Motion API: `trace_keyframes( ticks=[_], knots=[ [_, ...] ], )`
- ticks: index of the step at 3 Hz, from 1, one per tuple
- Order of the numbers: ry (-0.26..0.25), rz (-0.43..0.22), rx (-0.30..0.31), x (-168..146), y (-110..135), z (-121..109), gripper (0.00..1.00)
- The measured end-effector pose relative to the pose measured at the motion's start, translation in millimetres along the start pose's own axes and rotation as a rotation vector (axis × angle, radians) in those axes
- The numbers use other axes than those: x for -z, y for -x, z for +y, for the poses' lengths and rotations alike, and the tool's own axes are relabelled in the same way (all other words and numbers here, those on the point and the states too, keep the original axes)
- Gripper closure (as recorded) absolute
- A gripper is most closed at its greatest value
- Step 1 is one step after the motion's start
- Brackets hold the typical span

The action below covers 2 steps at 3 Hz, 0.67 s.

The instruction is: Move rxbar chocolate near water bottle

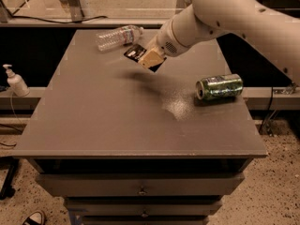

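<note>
One each: bar [135, 52], bottle [118, 36], can [219, 87]; claw [151, 59] over table [103, 121].
</note>
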<state>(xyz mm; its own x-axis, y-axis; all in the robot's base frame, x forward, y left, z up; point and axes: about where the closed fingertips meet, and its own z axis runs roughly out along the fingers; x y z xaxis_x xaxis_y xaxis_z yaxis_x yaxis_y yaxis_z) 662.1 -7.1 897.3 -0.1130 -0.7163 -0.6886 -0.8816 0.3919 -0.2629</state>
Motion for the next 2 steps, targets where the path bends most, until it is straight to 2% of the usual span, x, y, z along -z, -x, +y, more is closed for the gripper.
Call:
trace_keyframes(
  ticks=[2],
  knots=[
    [0.012,0.012,0.020,-51,4,-61,1.00]
  ],
)
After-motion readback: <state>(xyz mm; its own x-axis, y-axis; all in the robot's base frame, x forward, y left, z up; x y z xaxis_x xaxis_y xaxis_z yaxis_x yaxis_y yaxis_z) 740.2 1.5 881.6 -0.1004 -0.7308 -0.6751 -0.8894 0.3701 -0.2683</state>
